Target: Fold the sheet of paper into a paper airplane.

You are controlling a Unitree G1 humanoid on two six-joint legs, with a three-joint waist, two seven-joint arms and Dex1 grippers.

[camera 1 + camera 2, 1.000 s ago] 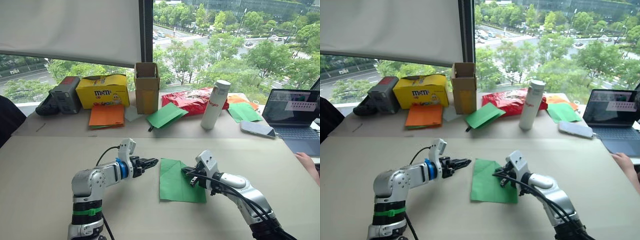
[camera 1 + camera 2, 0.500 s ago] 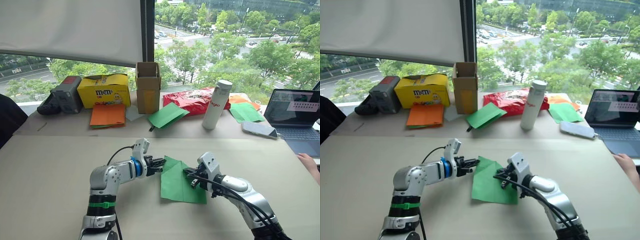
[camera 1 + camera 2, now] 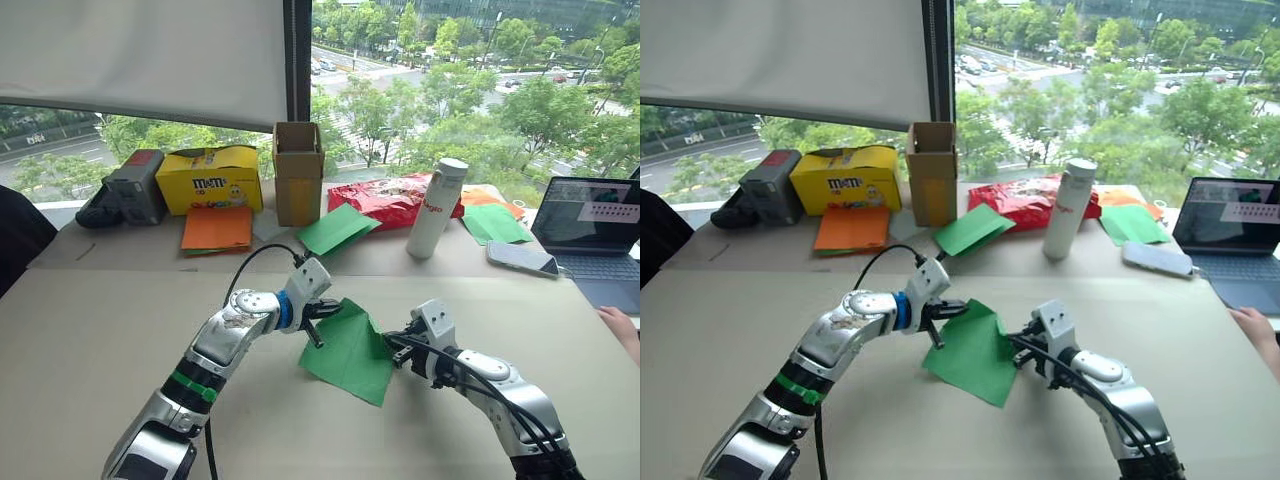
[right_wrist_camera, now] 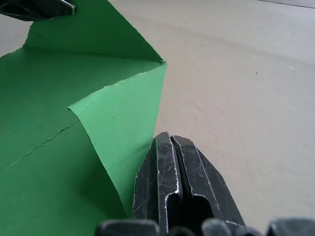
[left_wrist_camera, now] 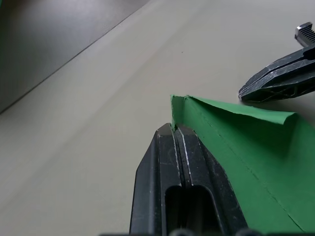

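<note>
On the near middle of the bench (image 3: pixel 90 330), the sheet of paper (image 3: pixel 350 350) hangs tilted between both arms. Left gripper (image 3: pixel 322 310) and right gripper (image 3: pixel 396 347) each pinch an edge with closed jaws; keep it held, lining up edges before creasing.

A wide beige matte tabletop (image 3: pixel 80 340) fills the foreground. At 12 o'clock, a large window (image 3: pixel 470 90) overlooks green treetops and a road in daylight. A white roller blind (image 3: pixel 140 55) covers its 10 o'clock portion, beside a dark vertical window frame (image 3: pixel 298 60).
</note>
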